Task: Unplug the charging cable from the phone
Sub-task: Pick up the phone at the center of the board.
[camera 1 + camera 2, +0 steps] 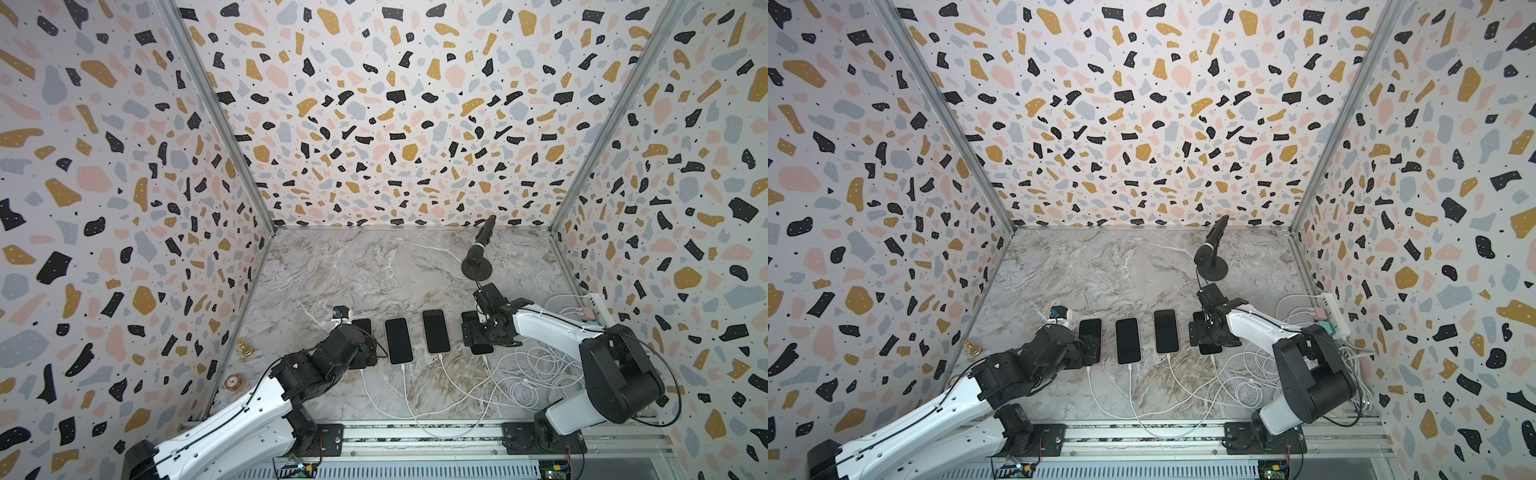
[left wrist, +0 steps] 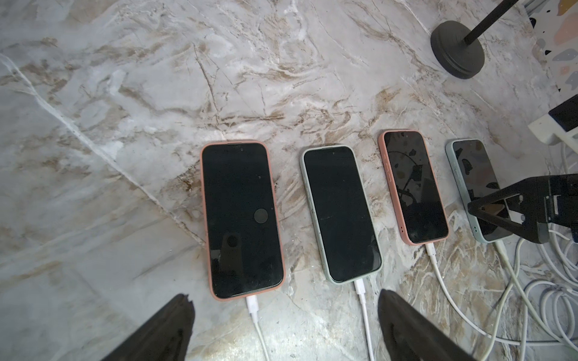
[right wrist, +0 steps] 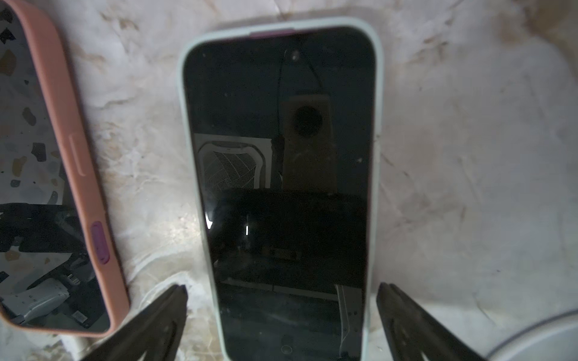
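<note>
Several dark-screened phones lie in a row on the marble table, each with a white charging cable in its near end. In the left wrist view the leftmost phone point(image 2: 242, 218) has a pink case, and its cable plug point(image 2: 251, 304) sits in the port. My left gripper point(image 2: 284, 295) hangs open above that plug and the neighbouring green phone's plug point(image 2: 359, 286), holding nothing. My right gripper point(image 3: 281, 286) is open and straddles the near end of the rightmost phone point(image 3: 281, 140), in a pale green case, with a gap on each side. Both top views show that phone point(image 1: 482, 350) mostly under the gripper.
A black microphone stand point(image 1: 478, 266) is behind the right arm. A white power strip point(image 1: 594, 307) and coiled white cables point(image 1: 540, 374) lie at the right wall. A brass piece point(image 1: 242, 348) and a round disc point(image 1: 232, 381) sit on the left.
</note>
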